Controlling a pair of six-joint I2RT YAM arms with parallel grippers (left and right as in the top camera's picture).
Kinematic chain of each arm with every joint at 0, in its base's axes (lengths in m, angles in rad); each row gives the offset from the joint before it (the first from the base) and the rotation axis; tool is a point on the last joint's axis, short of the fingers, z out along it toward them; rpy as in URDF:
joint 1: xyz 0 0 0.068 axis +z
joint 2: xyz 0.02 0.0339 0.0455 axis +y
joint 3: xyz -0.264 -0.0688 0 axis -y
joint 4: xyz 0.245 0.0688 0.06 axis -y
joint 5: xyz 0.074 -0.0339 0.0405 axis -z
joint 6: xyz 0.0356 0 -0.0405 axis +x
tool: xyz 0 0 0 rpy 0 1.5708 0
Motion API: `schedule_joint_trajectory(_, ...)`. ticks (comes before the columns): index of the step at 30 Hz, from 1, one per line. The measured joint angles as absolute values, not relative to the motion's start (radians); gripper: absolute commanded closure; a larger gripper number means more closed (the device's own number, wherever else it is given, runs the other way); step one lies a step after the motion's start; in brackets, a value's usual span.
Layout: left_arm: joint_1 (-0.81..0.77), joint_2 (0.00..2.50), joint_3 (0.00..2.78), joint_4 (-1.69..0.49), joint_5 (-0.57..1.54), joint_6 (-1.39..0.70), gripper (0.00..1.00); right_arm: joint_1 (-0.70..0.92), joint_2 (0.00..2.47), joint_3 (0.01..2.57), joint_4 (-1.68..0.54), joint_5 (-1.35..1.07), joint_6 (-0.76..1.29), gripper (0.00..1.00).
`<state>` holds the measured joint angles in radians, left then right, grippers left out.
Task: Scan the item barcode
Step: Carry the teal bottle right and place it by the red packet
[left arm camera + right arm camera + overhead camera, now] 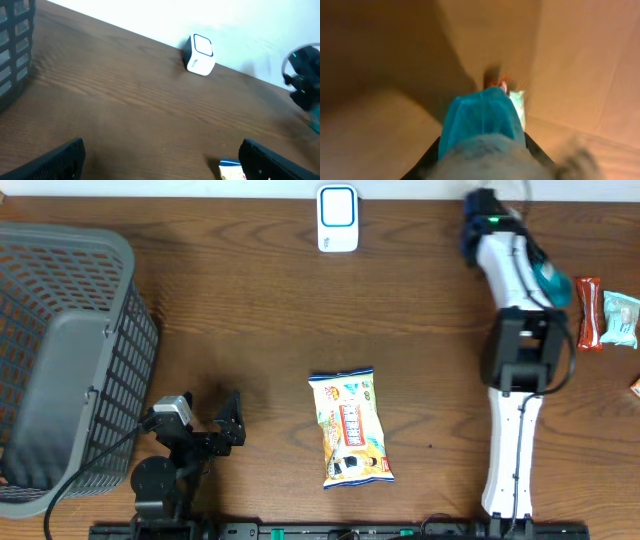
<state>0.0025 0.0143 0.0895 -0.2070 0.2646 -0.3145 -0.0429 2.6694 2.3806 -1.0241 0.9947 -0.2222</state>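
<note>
My right gripper [545, 283] is shut on a teal-blue packet [553, 285], held above the right side of the table. In the right wrist view the teal-blue packet [481, 120] fills the space between my right gripper's [482, 150] fingers, blurred and close. The white scanner with a blue-ringed face [338, 218] stands at the far edge, centre, well left of the packet. It also shows in the left wrist view as the scanner [199, 55]. My left gripper [228, 422] rests open at the near left, with nothing in the left gripper [160, 165].
A yellow and white snack pack [350, 430] lies flat at the near centre; its corner [231, 169] shows by my left gripper's right finger. A grey mesh basket [60, 360] stands at the left. A red bar [589, 312] and a pale teal pack [620, 320] lie at the right edge.
</note>
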Motion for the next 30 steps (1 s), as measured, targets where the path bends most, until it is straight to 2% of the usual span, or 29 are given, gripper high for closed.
schedule_joint_trajectory(3, 0.002, 0.014, 0.089, -0.207, 0.264, -0.314, 0.02, -0.102, 2.66, 2.381, -1.097, 0.934, -0.123, 0.99)
schedule_joint_trajectory(5, 0.002, 0.014, 0.089, -0.207, 0.264, -0.314, 0.02, -0.139, 2.649, 2.381, -1.114, 0.889, -0.076, 0.92)
schedule_joint_trajectory(8, 0.002, 0.014, 0.089, -0.207, 0.264, -0.315, 0.02, -0.19, 2.637, 2.382, -1.111, 0.844, -0.031, 0.61)
schedule_joint_trajectory(9, 0.002, 0.014, 0.089, -0.207, 0.264, -0.315, 0.02, -0.207, 2.635, 2.382, -1.106, 0.835, -0.015, 0.44)
schedule_joint_trajectory(10, 0.002, 0.014, 0.089, -0.207, 0.264, -0.315, 0.02, -0.22, 2.634, 2.382, -1.1, 0.823, -0.006, 0.31)
schedule_joint_trajectory(11, 0.002, 0.014, 0.089, -0.207, 0.264, -0.315, 0.02, -0.235, 2.633, 2.383, -1.094, 0.815, -0.001, 0.13)
schedule_joint_trajectory(12, 0.002, 0.014, 0.089, -0.207, 0.264, -0.314, 0.02, -0.249, 2.633, 2.383, -1.092, 0.802, 0.005, 0.01)
schedule_joint_trajectory(20, 0.002, 0.014, 0.089, -0.207, 0.264, -0.315, 0.02, -0.251, 2.581, 2.383, -1.081, 0.718, 0.065, 0.01)
schedule_joint_trajectory(24, 0.002, 0.014, 0.089, -0.207, 0.265, -0.314, 0.02, -0.194, 2.42, 2.383, -1.136, 0.537, 0.088, 0.01)
schedule_joint_trajectory(30, 0.002, 0.014, 0.089, -0.207, 0.265, -0.314, 0.02, -0.021, 2.106, 2.4, -1.295, 0.345, 0.269, 0.01)
